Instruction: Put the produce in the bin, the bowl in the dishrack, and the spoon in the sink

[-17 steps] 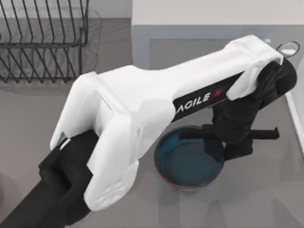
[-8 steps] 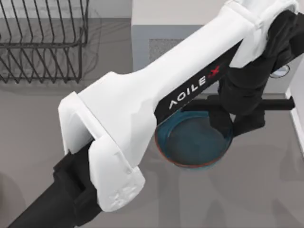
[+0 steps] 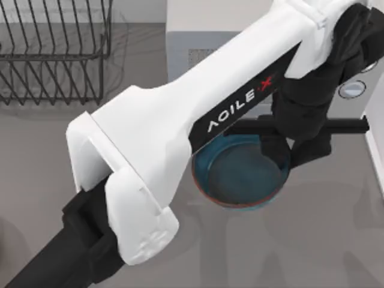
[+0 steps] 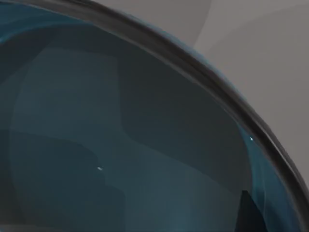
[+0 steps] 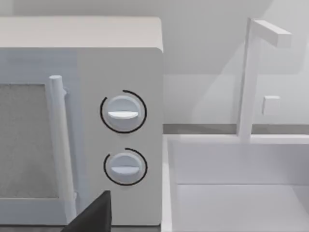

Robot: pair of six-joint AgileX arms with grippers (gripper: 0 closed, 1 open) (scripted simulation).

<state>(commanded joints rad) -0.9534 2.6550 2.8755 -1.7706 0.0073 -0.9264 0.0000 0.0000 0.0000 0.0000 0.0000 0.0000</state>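
The grey table (image 3: 336, 240) spreads under everything, and the left arm (image 3: 180, 132) lies across most of it, a long white casing with white lettering on a black panel running from the lower left up toward the upper right. At the back stands a white microwave (image 5: 82, 121) with a grey window, an upright handle and two round dials one above the other. Just beside it on the right is the white sink (image 5: 241, 193), with a thin angular faucet (image 5: 248, 77) rising from its back edge. In the far left corner sits the dishrack (image 3: 54, 54), dark wire bars upright and slanted, well apart from the arm's working end.

The bowl (image 3: 240, 180) is right of centre, in front of the microwave, teal-blue with a thin reddish-brown rim, partly covered by the arm. The left claw (image 3: 282, 157) hangs black at the bowl's right rim, pinching it there. The left wrist view looks straight into the bowl's teal inside (image 4: 120, 145), the dark rim arcing across with grey table beyond.

The right wrist view faces the microwave dials and the sink; a dark wedge at its lower edge may be part of the right claw, but I cannot tell how it stands.
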